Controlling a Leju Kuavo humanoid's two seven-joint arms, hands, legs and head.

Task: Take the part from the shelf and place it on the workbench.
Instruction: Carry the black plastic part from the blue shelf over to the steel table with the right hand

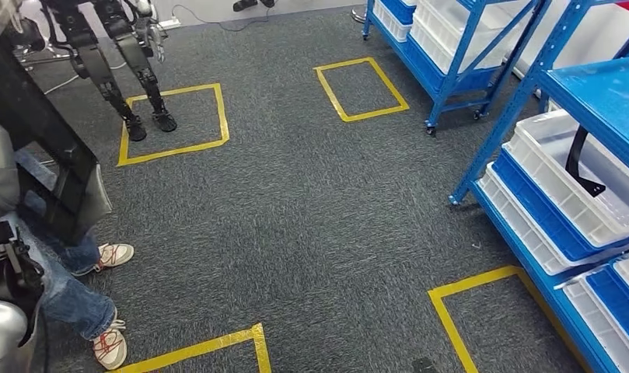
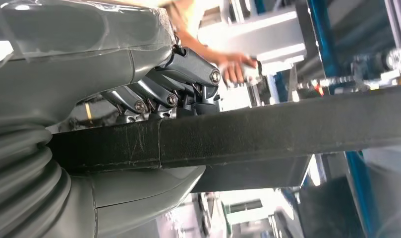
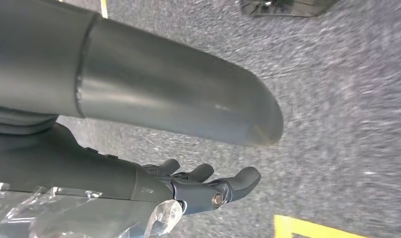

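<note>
Carry step: left hand [image 2: 153,94] grips the black part [image 2: 238,136]; right hand [image 3: 208,186] hangs empty, fingers apart, over the floor. Bench unseen; next, find it, set part down.

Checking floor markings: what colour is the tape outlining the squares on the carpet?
Yellow tape, clearest in the head view.
</note>
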